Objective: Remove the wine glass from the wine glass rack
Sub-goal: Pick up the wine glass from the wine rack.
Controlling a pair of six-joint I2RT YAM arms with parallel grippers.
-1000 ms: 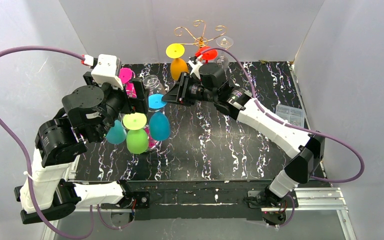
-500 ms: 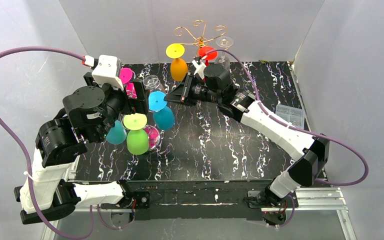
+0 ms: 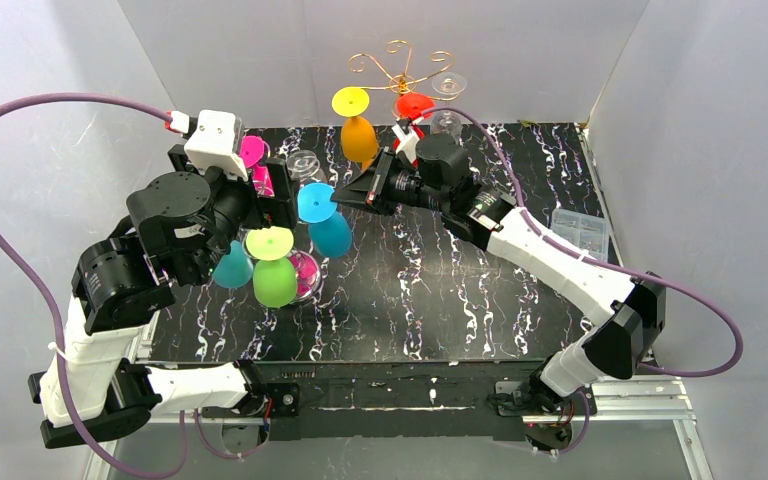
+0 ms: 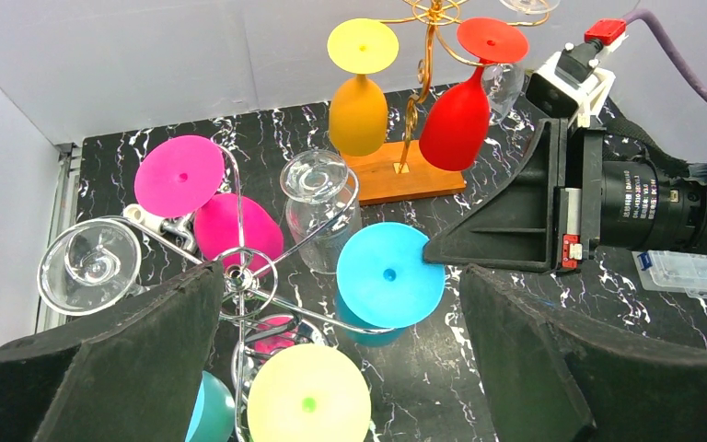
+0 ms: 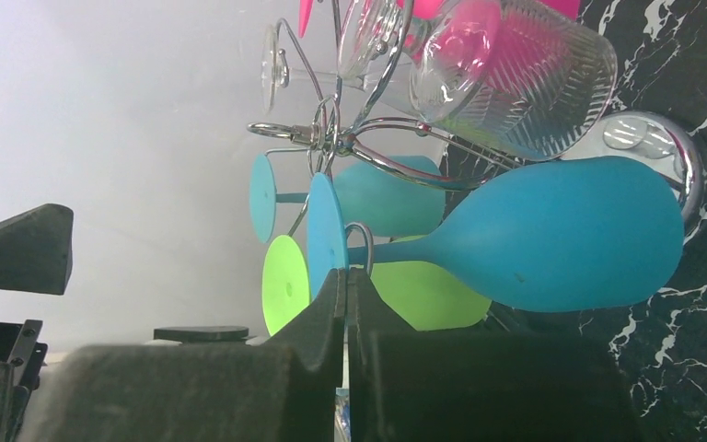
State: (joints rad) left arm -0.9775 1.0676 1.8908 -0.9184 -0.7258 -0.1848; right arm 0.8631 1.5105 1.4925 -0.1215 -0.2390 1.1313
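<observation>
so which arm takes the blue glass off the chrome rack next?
Right. The right pincer is shut on the blue glass at the foot rim; the left pincer hangs open above the chrome rack.

Blue wine glass [image 3: 330,235], hanging bowl-down, foot hooked in chrome wire rack [image 4: 238,265]
</observation>
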